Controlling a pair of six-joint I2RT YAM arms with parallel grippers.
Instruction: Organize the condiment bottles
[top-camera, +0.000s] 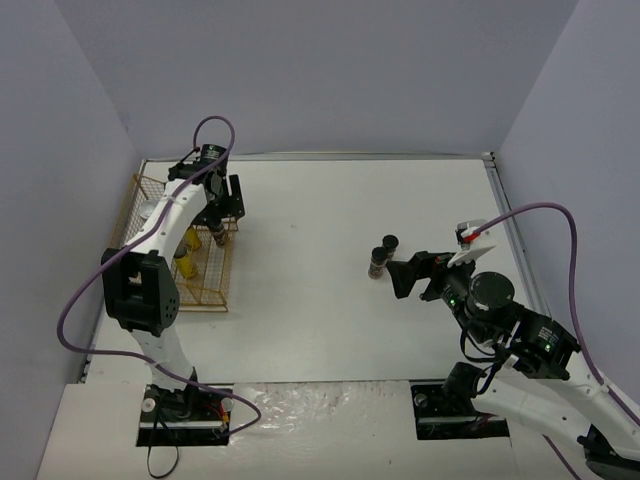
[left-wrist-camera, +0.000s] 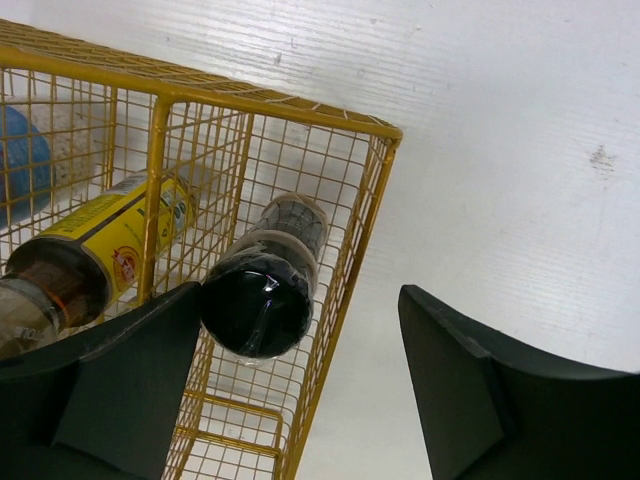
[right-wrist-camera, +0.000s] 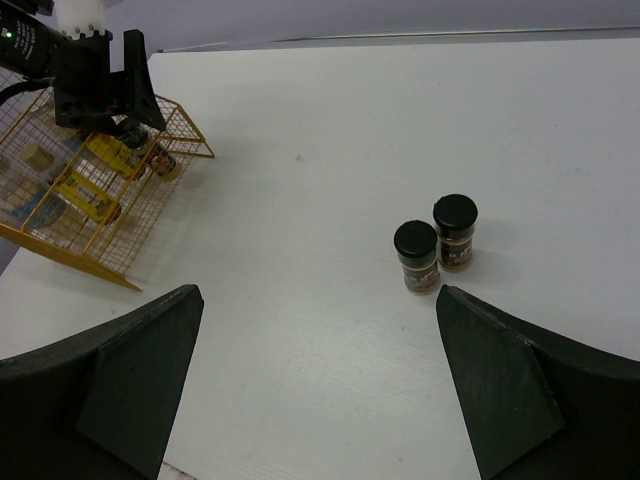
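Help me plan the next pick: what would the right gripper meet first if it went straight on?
Probably the nearer black-capped jar, slightly off-centre for the right gripper; nothing lies before it, though depth is unclear.

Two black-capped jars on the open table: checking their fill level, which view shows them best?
Right wrist: both jars stand unblocked, caps and brown contents clear. Top external shows them small and distant. Left wrist misses them.
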